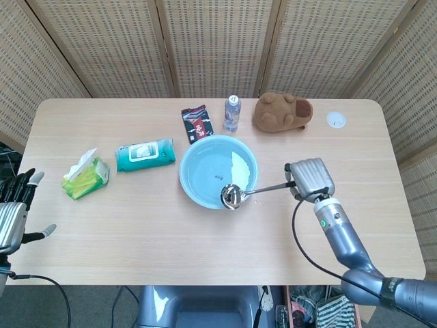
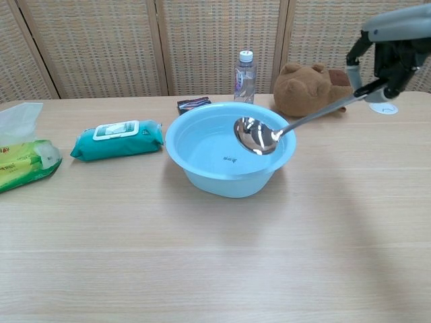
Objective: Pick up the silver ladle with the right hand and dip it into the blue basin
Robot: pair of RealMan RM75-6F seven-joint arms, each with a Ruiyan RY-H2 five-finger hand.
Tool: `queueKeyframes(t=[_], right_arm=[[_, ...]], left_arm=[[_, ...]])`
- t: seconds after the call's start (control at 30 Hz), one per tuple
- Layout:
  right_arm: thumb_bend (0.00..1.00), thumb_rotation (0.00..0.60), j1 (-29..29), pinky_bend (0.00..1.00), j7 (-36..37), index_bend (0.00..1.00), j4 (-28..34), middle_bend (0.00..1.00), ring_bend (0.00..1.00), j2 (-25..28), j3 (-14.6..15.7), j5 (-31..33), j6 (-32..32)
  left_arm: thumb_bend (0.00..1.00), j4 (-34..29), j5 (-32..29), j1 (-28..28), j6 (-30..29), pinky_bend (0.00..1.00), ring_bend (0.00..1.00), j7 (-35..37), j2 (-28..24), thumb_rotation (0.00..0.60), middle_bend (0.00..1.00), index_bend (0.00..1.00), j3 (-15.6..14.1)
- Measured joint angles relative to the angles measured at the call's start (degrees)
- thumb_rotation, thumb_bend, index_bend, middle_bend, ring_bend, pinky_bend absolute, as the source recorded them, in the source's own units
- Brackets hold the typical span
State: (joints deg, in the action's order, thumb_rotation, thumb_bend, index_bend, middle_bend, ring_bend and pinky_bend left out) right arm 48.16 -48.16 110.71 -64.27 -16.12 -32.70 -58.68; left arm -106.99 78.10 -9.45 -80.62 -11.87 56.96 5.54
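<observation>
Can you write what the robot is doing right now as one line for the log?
right hand grips silver ladle | bowl above blue basin, not dipped | left hand idle, open

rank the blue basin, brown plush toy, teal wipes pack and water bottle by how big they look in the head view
1. blue basin, clearly largest
2. brown plush toy and teal wipes pack, too alike to rank
3. water bottle, smallest

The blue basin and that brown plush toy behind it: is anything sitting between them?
Only bare table between the blue basin and the brown plush toy, as the head view shows. The water bottle stands off to the toy's left.
</observation>
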Motion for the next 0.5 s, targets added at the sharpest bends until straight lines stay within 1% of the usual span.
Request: queueKeyframes(t=[0.1, 0.17, 0.27, 0.37, 0.5], right_arm=[[0.76, 0.6, 5.6, 1.0, -4.55, 0.7, -2.36, 0.99, 0.93, -1.57, -0.82, 6.98, -0.94], [0.76, 0.6, 9.11, 1.0, -7.36, 0.7, -4.99, 0.99, 0.93, -3.63, -1.08, 10.8, -1.93], [0.76, 0.6, 12.79, 1.0, -10.04, 0.7, -9.25, 0.99, 0.93, -7.51, -1.11, 14.38, -3.49], [0.76, 0.6, 15.33, 1.0, -11.91, 0.7, -13.72, 0.99, 0.93, -11.65, -0.87, 16.01, -5.01], [0.76, 0.6, 17.38, 1.0, -13.87, 0.7, -19.61, 0.99, 0.93, -16.74, 0.07, 15.8, -7.72]], left_arm=[[0.0, 0.03, -0.58, -0.21, 0.46, 0.0, 0.0, 0.55, -0.37, 0.6, 0.0, 0.0, 0.19], [0.0, 0.04, -0.75, -0.24, 0.5, 0.0, 0.0, 0.95, -0.57, 0.6, 0.0, 0.0, 0.3], [0.0, 0.08, -1.04, -0.24, 0.56, 0.0, 0.0, 1.71, -0.92, 0.6, 0.0, 0.0, 0.44], [0.0, 0.21, -1.53, -0.34, 0.99, 0.0, 0.0, 2.57, -1.27, 0.6, 0.0, 0.0, 0.57], [0.0, 0.39, -2.17, -0.51, 1.57, 0.0, 0.0, 3.56, -1.72, 0.6, 0.0, 0.0, 0.72]])
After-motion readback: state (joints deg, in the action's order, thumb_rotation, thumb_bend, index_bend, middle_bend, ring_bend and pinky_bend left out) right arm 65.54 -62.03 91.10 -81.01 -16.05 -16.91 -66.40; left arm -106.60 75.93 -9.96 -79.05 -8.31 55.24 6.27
